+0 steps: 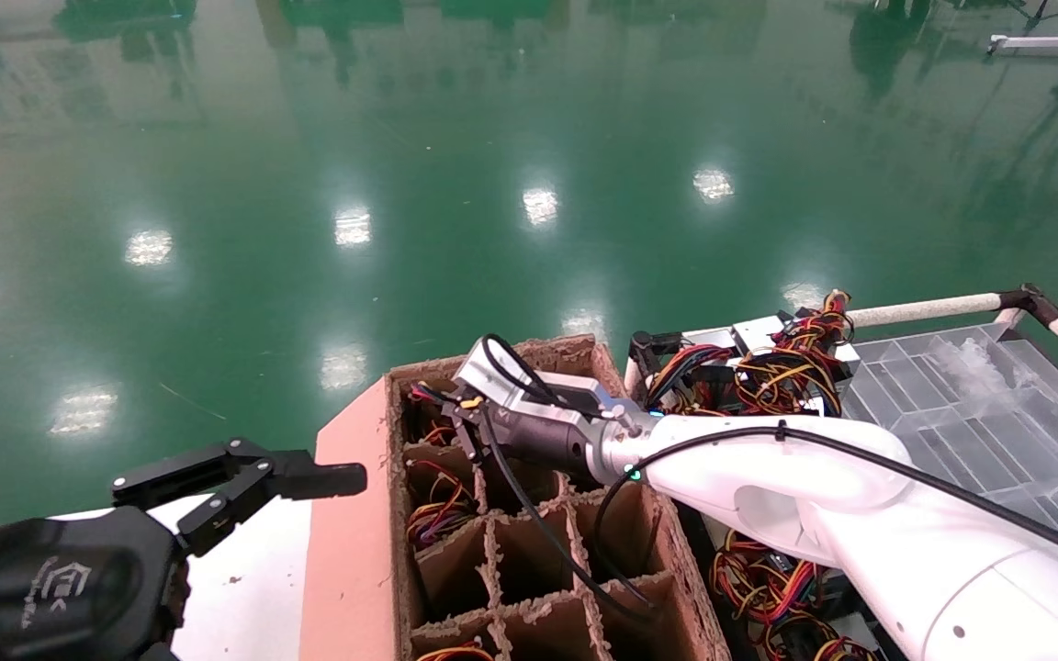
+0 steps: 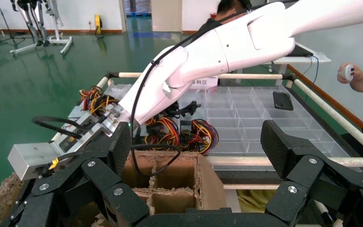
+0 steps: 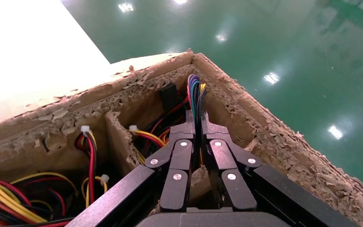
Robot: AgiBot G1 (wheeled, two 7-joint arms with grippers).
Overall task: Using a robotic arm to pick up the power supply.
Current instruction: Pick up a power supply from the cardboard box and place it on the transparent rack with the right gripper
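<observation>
1. Your power supply's wire bundle (image 3: 194, 92) stands in the far-left corner cell of the cardboard divider box (image 1: 625, 537); its metal body is hidden.
2. Your right gripper (image 3: 197, 124), on the robotic arm (image 1: 768, 468), is clenched on that bundle.
3. Your left gripper (image 1: 304, 477) hangs released, left of the box.
4. More wired units (image 1: 768, 363) lie far right.

Right robotic arm (image 1: 823, 487): glossy white jointed shell, a black cable clipped along it, a small green light at the silver wrist collar beside that cable. Right gripper (image 3: 199, 124): black linkage fingers with silver screws. Left gripper (image 1: 309, 479): black, same screwed linkages, white logo on its rounded housing.
</observation>
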